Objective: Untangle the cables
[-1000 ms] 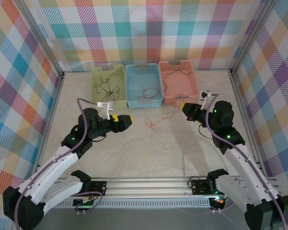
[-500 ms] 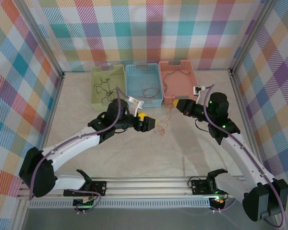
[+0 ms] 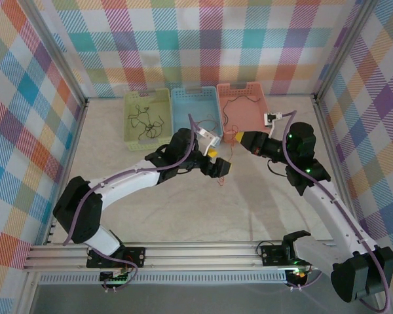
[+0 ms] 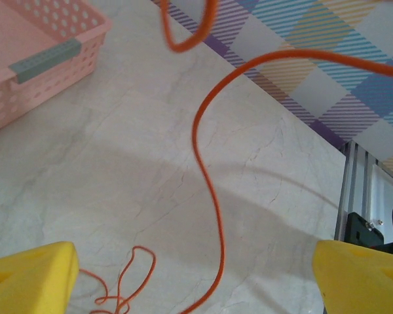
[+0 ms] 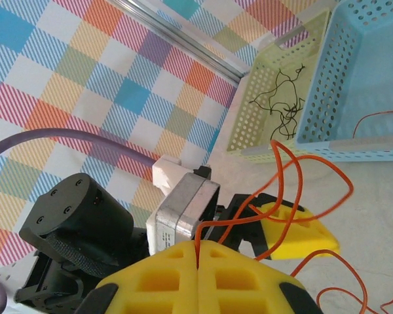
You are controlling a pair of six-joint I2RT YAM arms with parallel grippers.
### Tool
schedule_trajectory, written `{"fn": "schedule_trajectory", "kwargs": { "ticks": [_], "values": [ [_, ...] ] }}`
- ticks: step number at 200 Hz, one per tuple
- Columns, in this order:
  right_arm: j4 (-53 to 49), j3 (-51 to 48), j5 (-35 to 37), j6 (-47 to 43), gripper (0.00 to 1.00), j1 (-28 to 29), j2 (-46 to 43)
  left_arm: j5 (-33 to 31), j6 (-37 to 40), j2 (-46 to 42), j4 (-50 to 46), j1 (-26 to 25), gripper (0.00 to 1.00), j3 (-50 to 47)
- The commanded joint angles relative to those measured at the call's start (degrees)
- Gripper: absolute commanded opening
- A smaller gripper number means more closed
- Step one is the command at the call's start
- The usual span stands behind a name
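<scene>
1. While the marbled table (image 3: 183, 216) is watched from above, both arms are seen reaching toward its far middle: the left arm (image 3: 118, 186) is stretched diagonally from the near left, and the right arm (image 3: 324, 196) is bent in from the right.
2. Three baskets are lined up side by side at the far wall: the green basket (image 3: 127, 121), the blue basket (image 3: 195, 91) and the pink basket (image 3: 242, 87).
3. The left gripper (image 3: 219, 169) is held just in front of the blue basket. Its yellow fingers are spread wide; in the left wrist view they are pushed to the two bottom corners and nothing is clamped between them.
4. The right gripper (image 5: 198, 261) is poised near the pink basket's front left corner. Its pads are pressed together, and the orange cable (image 5: 295, 170) is pinched in the seam between them.
5. From that pinch the orange cable is hung in loops and passed down between the left gripper's parted fingers. Its tail is coiled on the table.
6. A tangle of black cables (image 3: 144, 121) is lying in the green basket. A red strand (image 3: 203, 124) can be made out in the blue basket, and a thin dark strand (image 3: 232, 108) in the pink one.
</scene>
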Motion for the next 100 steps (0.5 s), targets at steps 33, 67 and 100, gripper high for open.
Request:
{"fn": "schedule_trajectory", "kwargs": {
  "ticks": [33, 67, 100],
  "values": [
    [-1.0, 3.8, -1.3, 1.2, 0.0, 0.0, -1.2, 2.1, 2.7, 4.4, 3.7, -1.1, 0.77, 1.7],
    [-2.4, 4.8, 0.1, 0.2, 0.0, 0.0, -1.4, 2.2, 2.2, 5.0, 4.6, -1.4, 0.44, 0.6],
    [-7.2, 5.4, 5.2, -3.5, 0.0, -0.3, -2.2, -2.4, 1.0, 1.4, 3.9, -1.4, 0.0, -2.3]
  ]
}}
